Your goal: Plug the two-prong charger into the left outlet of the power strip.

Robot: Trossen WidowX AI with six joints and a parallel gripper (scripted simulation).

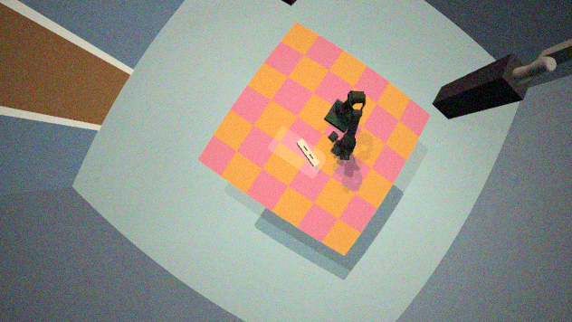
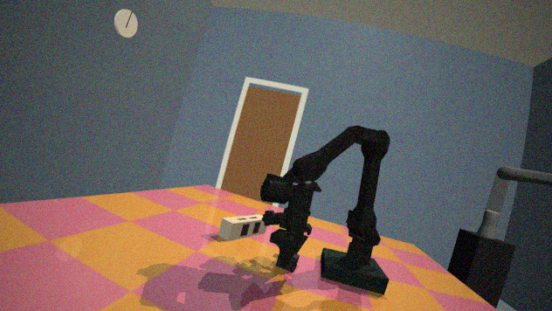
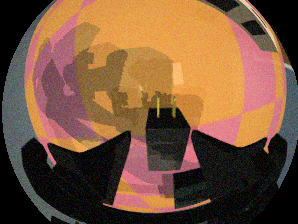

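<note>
- Pink and orange checks cover the tabletop (image 1: 271, 203) (image 2: 87, 218) (image 3: 200, 50) in a blue-walled room.
- The black charger (image 2: 289, 263) (image 3: 167, 142) sits on it, between the fingers of the gripper (image 1: 339, 151) (image 2: 288, 262) (image 3: 161, 135), its two prongs (image 3: 158, 107) bare.
- Those fingers are open, with a gap visible on both sides of the charger.
- Near them stands the white power strip (image 1: 308, 153) (image 2: 233, 229) (image 3: 257, 25), nothing plugged in.
- The arm's dark base (image 1: 332, 119) (image 2: 329, 266) is close by.
- Beyond are a brown door (image 1: 50, 68) (image 2: 266, 140) and a wall clock (image 2: 126, 23).
</note>
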